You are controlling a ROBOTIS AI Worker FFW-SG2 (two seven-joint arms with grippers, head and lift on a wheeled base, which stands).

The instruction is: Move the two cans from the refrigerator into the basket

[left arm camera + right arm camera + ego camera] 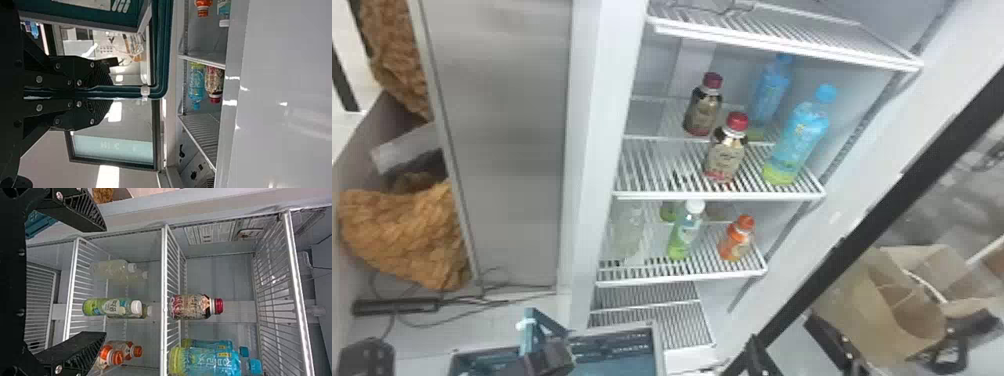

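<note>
Black-fingered right gripper [105, 281], spread wide, should next reach a red-capped plastic bottle [192, 306] for this picking step, while the left gripper [106, 92] clamps the teal basket handle [164, 43].

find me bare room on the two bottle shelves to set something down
Upper shelf: the widest patch runs from its left end to the front red-capped bottle. Lower shelf: a smaller gap lies between the front green bottle and front orange bottle. It is crowded on the upper shelf's right, where blue bottles stand beside red-capped ones.
</note>
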